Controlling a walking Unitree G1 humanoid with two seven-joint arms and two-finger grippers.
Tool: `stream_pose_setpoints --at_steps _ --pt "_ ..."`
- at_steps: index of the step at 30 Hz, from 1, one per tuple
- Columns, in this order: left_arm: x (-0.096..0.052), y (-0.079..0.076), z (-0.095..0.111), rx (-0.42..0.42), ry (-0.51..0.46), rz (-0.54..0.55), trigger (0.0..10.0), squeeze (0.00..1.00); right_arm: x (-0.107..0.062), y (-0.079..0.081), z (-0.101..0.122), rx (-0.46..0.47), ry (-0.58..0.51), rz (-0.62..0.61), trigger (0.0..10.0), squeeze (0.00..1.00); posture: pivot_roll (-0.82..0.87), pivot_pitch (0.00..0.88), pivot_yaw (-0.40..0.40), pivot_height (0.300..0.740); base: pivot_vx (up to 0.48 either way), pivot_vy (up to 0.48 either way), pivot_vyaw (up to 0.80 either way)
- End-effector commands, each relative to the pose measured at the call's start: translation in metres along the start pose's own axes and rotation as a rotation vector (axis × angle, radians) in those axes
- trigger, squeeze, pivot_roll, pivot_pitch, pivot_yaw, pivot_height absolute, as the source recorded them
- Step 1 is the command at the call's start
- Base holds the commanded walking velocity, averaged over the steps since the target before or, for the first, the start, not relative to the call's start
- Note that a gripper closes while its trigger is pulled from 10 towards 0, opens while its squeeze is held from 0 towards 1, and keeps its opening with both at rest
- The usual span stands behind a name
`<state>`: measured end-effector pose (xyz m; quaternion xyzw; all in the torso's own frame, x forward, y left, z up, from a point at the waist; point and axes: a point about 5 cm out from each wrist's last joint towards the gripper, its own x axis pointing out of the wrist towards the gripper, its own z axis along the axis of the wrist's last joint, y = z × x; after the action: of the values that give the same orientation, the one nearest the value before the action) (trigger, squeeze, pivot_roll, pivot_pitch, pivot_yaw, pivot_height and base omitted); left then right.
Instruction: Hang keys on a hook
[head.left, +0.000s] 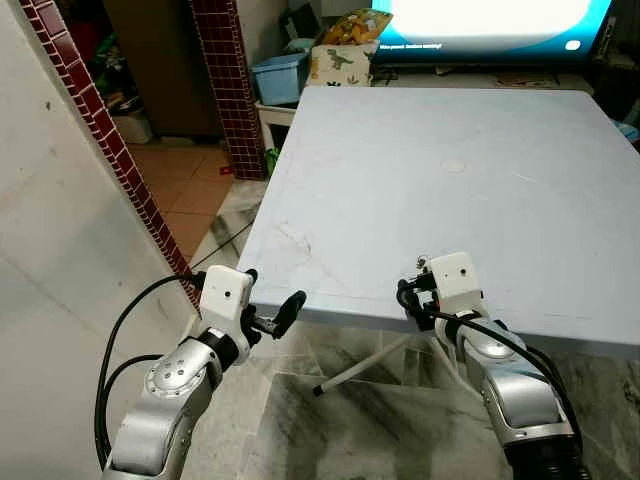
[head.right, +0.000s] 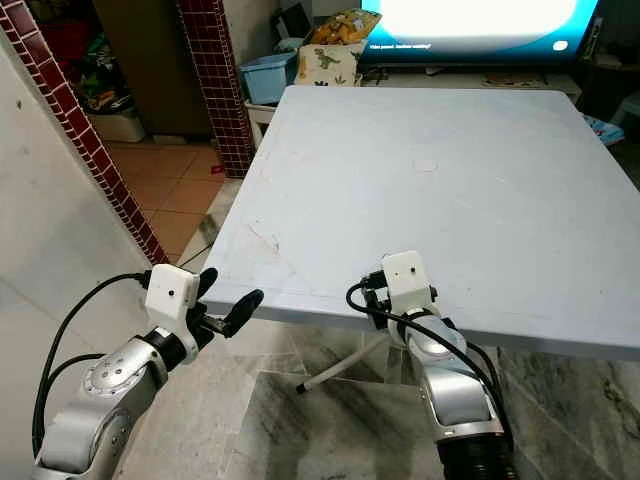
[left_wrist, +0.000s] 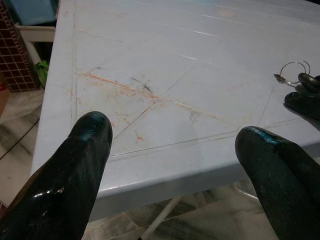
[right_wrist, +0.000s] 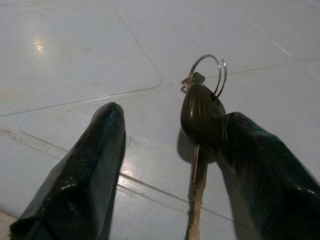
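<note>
One table, two grippers, left and right. One key on one ring. One blue bin, one screen.

- I can't read any text here.
- Screen past the table's far edge has one small white line of text in its lower left, too small to make out.
- Key head: no brand or number visible.

My black fingers look glossy and rubbery; the key has a dark plastic head, metal ring, on a scuffed (orange-streaked) smooth plastic table.
</note>
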<state>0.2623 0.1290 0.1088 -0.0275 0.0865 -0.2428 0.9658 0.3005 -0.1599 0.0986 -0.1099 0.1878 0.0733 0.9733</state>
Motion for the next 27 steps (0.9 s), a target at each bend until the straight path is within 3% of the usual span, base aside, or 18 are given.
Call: stream_pose_setpoints --at_steps 1,2,3,4,5,6,10,27 --pt "0.0003 0.0021 -0.0002 0.015 0.007 -0.001 10.0 0.00 -0.0002 0.0030 -0.0071 0.042 0.044 0.005 10.0 0.00 -0.02 0.047 0.096 0.740 0.000 0.000 0.00" --pt "0.0005 0.0021 -0.0001 0.015 0.007 -0.002 10.0 0.00 -0.0003 0.0043 -0.0085 0.057 0.053 0.005 10.0 0.00 -0.02 0.047 0.096 0.740 0.000 0.000 0.00" --pt "0.0006 0.0021 0.0000 0.016 0.008 -0.003 10.0 0.00 -0.0004 0.0068 -0.0112 0.075 0.069 0.007 9.3 0.00 -0.02 0.047 0.096 0.740 0.000 0.000 0.00" --pt "0.0006 0.0022 0.0001 0.016 0.008 -0.003 10.0 0.00 -0.0003 0.0083 -0.0125 0.080 0.076 0.011 4.4 0.00 -0.02 0.050 0.099 0.740 0.000 0.000 0.00" --pt "0.0006 0.0023 0.0002 0.016 0.008 -0.002 10.0 0.00 -0.0002 0.0093 -0.0132 0.081 0.080 0.014 4.4 0.00 -0.02 0.050 0.099 0.740 0.000 0.000 0.00" --pt "0.0006 0.0025 0.0003 0.016 0.008 -0.002 10.0 0.00 0.0001 0.0103 -0.0135 0.089 0.082 0.013 0.0 0.00 -0.02 0.052 0.101 0.740 0.000 0.000 0.00" --pt "0.0004 0.0028 0.0006 0.017 0.007 0.002 10.0 0.00 0.0026 0.0103 -0.0128 0.123 0.090 -0.010 0.0 0.00 -0.02 0.053 0.103 0.740 0.000 0.000 0.00" --pt "0.0027 0.0018 -0.0002 0.008 0.007 0.007 10.0 0.00 0.0057 0.0025 -0.0092 0.083 0.089 -0.018 0.0 0.00 -0.03 0.064 0.090 0.740 0.000 0.000 0.00"
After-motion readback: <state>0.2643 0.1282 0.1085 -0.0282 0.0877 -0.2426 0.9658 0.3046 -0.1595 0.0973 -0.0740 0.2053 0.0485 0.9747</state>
